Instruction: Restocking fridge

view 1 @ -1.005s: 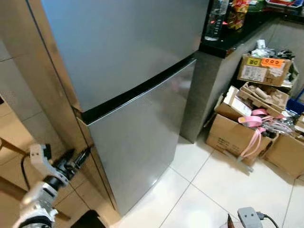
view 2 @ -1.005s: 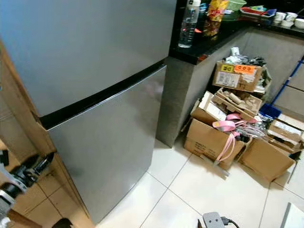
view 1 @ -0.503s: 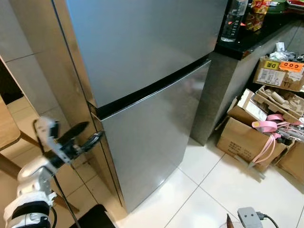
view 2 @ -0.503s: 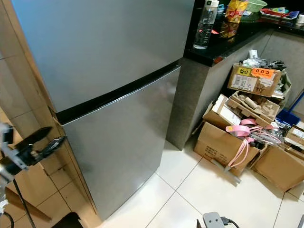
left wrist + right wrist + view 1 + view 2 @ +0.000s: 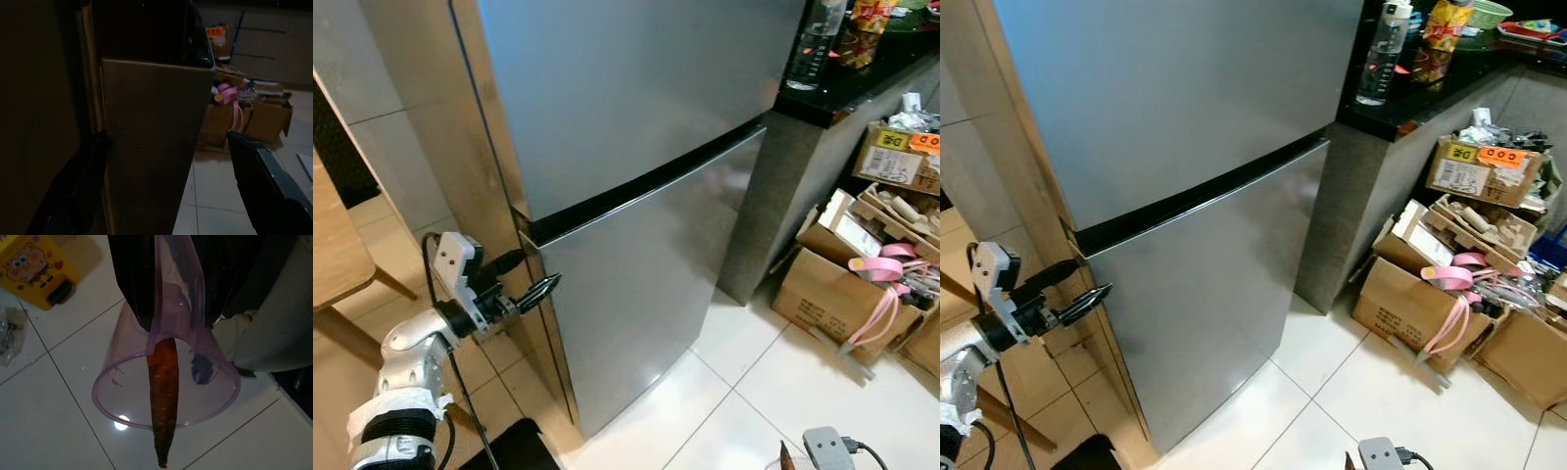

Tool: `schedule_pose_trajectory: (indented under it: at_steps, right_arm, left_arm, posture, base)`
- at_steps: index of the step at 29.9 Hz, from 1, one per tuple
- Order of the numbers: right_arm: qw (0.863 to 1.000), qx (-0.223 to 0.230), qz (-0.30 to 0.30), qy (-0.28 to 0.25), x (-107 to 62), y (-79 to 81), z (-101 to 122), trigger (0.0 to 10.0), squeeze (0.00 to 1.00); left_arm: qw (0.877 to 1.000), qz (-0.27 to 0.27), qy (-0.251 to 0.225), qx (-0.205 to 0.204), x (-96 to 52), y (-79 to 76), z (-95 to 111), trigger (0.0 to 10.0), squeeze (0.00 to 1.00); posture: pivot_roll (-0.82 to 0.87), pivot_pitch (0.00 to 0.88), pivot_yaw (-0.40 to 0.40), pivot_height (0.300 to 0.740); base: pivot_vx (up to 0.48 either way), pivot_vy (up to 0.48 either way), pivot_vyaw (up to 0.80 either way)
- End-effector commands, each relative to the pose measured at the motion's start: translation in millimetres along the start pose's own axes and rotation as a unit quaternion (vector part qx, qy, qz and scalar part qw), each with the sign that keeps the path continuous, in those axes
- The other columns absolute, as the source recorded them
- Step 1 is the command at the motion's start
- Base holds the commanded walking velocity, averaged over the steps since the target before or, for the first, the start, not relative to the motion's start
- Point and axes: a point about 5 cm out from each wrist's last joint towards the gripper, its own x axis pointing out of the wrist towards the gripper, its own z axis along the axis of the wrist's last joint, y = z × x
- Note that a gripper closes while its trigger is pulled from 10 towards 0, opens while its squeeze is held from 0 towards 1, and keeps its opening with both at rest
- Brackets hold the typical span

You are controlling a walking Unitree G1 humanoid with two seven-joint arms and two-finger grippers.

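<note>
Tight spot here: the left gripper (image 5: 530, 278) sits with jaws spread at the left edge of the tall silver fridge's (image 5: 636, 196) shut lower door, tan tiled wall (image 5: 421, 147) crowding it. White tile floor (image 5: 773, 392) out front is open; brown cardboard boxes (image 5: 832, 294) clutter the right.

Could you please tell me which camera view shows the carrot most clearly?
The right wrist view shows it best: the carrot hangs tip down, sticking out of a clear purple cup held by the right end effector. The left eye view catches just what may be its tip at the bottom edge.
</note>
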Motion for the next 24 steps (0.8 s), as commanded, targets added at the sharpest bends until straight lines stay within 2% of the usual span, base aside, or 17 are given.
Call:
schedule_pose_trajectory:
  at_steps: [1, 2, 3, 5, 7, 9, 13, 16, 19, 21, 22, 24]
  right_arm:
    - [1.0, 0.006, -0.004, -0.002, -0.5, -1.8, -1, 10.0, 0.0]
    - [1.0, 0.006, -0.004, -0.002, -0.5, -1.8, -1, 10.0, 0.0]
    - [1.0, 0.006, -0.004, -0.002, -0.5, -1.8, -1, 10.0, 0.0]
    - [1.0, 0.006, -0.004, -0.003, -0.4, -1.7, 0, 10.0, 0.0]
    - [1.0, 0.005, -0.003, -0.003, -0.3, -1.2, 0, 10.0, 0.0]
    - [1.0, 0.005, -0.003, -0.004, -0.1, -0.8, 1, 10.0, 0.0]
    - [1.0, 0.005, -0.002, -0.004, 0.1, -0.1, 1, 10.0, 0.0]
    - [1.0, 0.006, -0.002, -0.004, 0.1, 0.3, 1, 10.0, 0.0]
    - [1.0, 0.007, 0.0, -0.002, 0.3, 2.4, -1, 10.0, 0.0]
    - [1.0, 0.008, 0.001, 0.0, 0.4, 3.7, -3, 10.0, 0.0]
    - [1.0, 0.008, 0.001, 0.0, 0.4, 3.7, -3, 10.0, 0.0]
    - [1.0, 0.008, 0.002, 0.002, 0.4, 4.7, -4, 10.0, 0.0]
  left_arm:
    - [0.993, -0.109, 0.029, -0.024, 31.9, -36.5, -18, 10.0, 0.0]
    - [0.989, -0.142, 0.025, -0.04, 36.6, -47.9, -20, 10.0, 0.0]
    - [0.989, -0.142, 0.025, -0.04, 36.6, -47.9, -20, 10.0, 0.0]
    - [0.972, -0.22, 0.021, -0.077, 43.9, -74.8, -24, 10.0, 0.0]
    - [0.958, -0.267, 0.015, -0.104, 46.5, -90.9, -25, 10.0, 0.0]
    - [0.949, -0.294, 0.008, -0.117, 47.9, -99.9, -24, 10.0, 0.0]
    - [0.938, -0.319, -0.002, -0.132, 48.7, -107.9, -21, 10.0, 0.0]
    - [0.938, -0.318, -0.001, -0.137, 47.4, -107.9, -21, 10.0, 0.0]
    - [0.955, -0.257, 0.021, -0.144, 39.7, -91.7, -32, 10.0, 0.0]
    - [0.969, -0.189, 0.048, -0.151, 29.1, -75.8, -48, 10.0, 0.0]
    - [0.969, -0.189, 0.048, -0.151, 29.1, -75.8, -48, 10.0, 0.0]
    - [0.973, -0.149, 0.073, -0.16, 19.2, -68.4, -60, 10.0, 0.0]
  posture:
    - [-0.1, 0.0, -0.027, 0.74]
    - [-0.1, 0.0, -0.027, 0.74]
    - [-0.1, 0.0, -0.027, 0.74]
    - [-0.1, 0.0, -0.027, 0.74]
    - [-0.1, 0.0, -0.025, 0.74]
    - [-0.1, 0.0, -0.027, 0.74]
    - [-0.1, 0.0, -0.025, 0.74]
    - [-0.1, 0.0, -0.025, 0.74]
    - [-0.09, 0.0, -0.021, 0.74]
    - [-0.09, 0.0, -0.019, 0.74]
    - [-0.09, 0.0, -0.019, 0.74]
    - [-0.09, 0.0, -0.019, 0.74]
  base:
    - [0.0, 0.0, 0.0]
    - [0.0, 0.0, 0.0]
    - [0.0, 0.0, 0.0]
    - [0.0, 0.0, 0.0]
    - [0.0, 0.0, 0.0]
    - [0.0, 0.0, 0.0]
    - [0.0, 0.0, 0.0]
    - [0.0, 0.0, 0.0]
    - [0.0, 0.0, 0.0]
    - [0.0, 0.0, 0.0]
    - [0.0, 0.0, 0.0]
    - [0.0, 0.0, 0.0]
